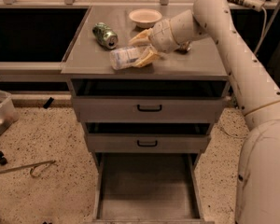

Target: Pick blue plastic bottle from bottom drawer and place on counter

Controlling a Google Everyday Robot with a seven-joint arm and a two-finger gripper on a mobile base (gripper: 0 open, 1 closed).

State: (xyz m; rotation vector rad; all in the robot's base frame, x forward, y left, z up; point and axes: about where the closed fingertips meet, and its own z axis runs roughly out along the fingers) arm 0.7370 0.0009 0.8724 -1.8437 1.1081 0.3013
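Observation:
The blue plastic bottle [121,58] is a small clear bottle with a pale label. It lies on its side low over the front middle of the counter [191,65], and looks to be touching it. My gripper [134,54] reaches in from the right and is shut on the bottle's right end, one tan finger [141,37] behind it and one in front. The bottom drawer [147,190] is pulled out below and shows only a bare grey floor.
A green soda can [105,35] lies on the counter just left and behind the bottle. A white bowl [145,17] stands at the back. The two upper drawers [149,108] are slightly open. A plastic bin [0,115] and a cable lie on the floor at left.

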